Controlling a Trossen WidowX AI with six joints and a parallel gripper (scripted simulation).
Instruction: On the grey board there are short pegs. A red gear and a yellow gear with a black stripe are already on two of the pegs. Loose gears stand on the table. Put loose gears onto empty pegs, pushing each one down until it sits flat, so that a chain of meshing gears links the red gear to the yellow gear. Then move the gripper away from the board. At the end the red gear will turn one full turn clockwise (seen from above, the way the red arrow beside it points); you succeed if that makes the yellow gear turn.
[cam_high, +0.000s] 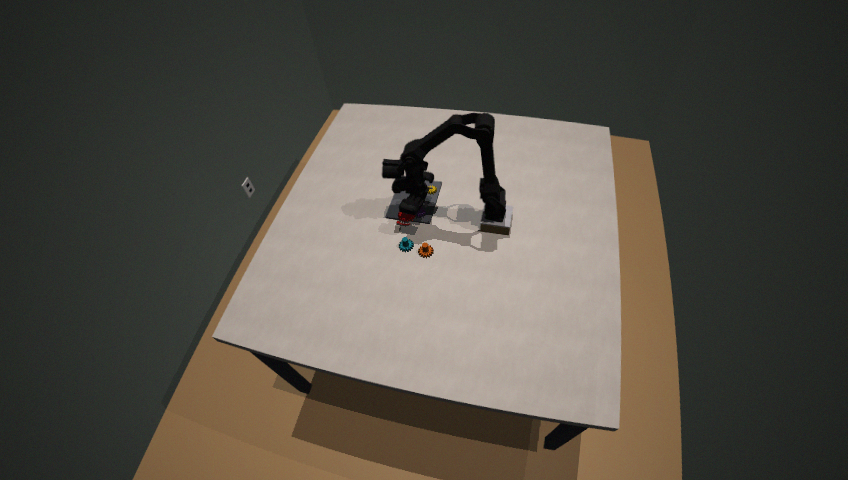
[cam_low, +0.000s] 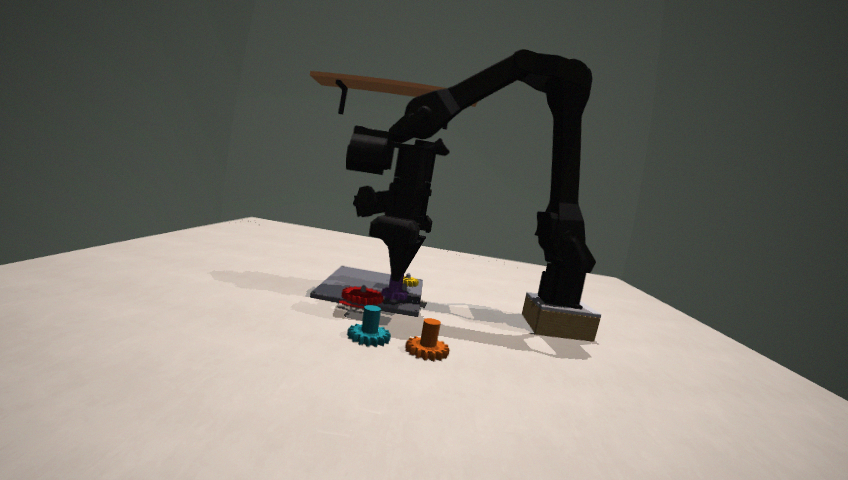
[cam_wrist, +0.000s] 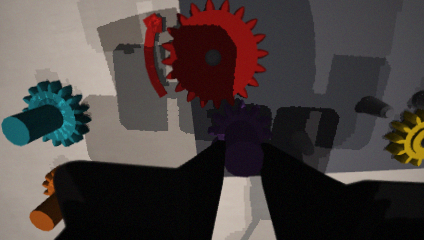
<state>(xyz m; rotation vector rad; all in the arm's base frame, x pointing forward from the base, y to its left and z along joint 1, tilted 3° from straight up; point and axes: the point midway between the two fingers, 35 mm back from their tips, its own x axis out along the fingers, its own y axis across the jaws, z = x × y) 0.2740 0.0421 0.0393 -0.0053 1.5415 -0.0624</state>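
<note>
My gripper (cam_low: 397, 281) (cam_wrist: 242, 149) is shut on the handle of the purple gear (cam_low: 393, 292) (cam_wrist: 245, 158). The purple gear is low over the grey board (cam_low: 343, 275) (cam_wrist: 292, 30), right beside the red gear (cam_high: 406, 216) (cam_low: 361, 295) (cam_wrist: 247, 47); their teeth look close or touching in the wrist view. Whether it sits flat on a peg is hidden. The yellow gear (cam_high: 432, 189) (cam_low: 410, 281) (cam_wrist: 407, 137) is on the board, with a gap from the purple gear. A teal gear (cam_high: 405, 244) (cam_low: 368, 334) (cam_wrist: 75, 118) and an orange gear (cam_high: 425, 251) (cam_low: 427, 347) (cam_wrist: 48, 186) stand on the table.
In the wrist view a bare peg (cam_wrist: 372, 106) stands between the purple and yellow gears, with another dark peg (cam_wrist: 419, 99) near the yellow gear. The red arrow (cam_wrist: 150, 57) lies beside the red gear. The arm's base block (cam_high: 495, 227) (cam_low: 566, 324) stands to the right of the board.
</note>
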